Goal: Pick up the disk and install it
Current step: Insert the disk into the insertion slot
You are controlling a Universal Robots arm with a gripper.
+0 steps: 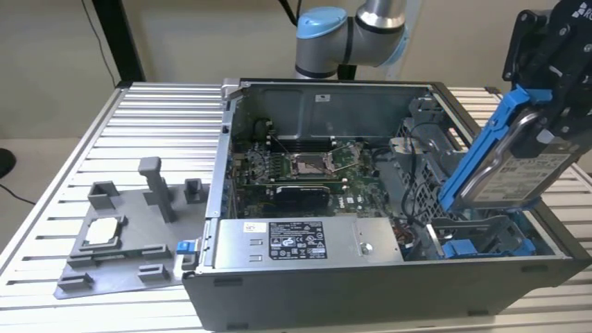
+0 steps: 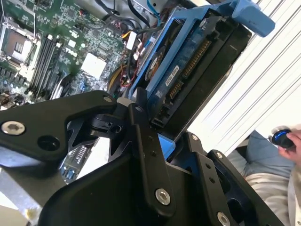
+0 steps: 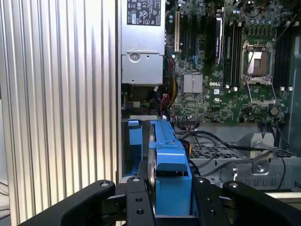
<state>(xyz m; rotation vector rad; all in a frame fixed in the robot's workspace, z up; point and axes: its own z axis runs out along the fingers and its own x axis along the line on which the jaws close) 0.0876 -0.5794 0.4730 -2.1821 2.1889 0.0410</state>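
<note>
The disk (image 1: 518, 173), one silver-grey hard drive in a blue carrier, hangs in the air, tilted steeply, at the exterior view's right. The gripper (image 1: 547, 128) is clamped on its upper end, and both wrist views show a black finger pressed to each flat side of the disk (image 2: 188, 61) (image 3: 171, 160). Its lower end points down at the drive bay (image 1: 481, 239) in the near right corner of the one open computer case (image 1: 370, 291). It is close above the bay walls, but I cannot tell whether it touches them. Loose cables (image 3: 221, 146) lie just beside the bay.

Further left in the case lie one power supply (image 1: 306, 239) and one motherboard (image 1: 277, 177) with one open CPU socket (image 1: 310, 163). Well apart on the slatted table (image 1: 55, 173), at the exterior view's left, a grey fixture (image 1: 138, 263) carries one square chip (image 1: 102, 231).
</note>
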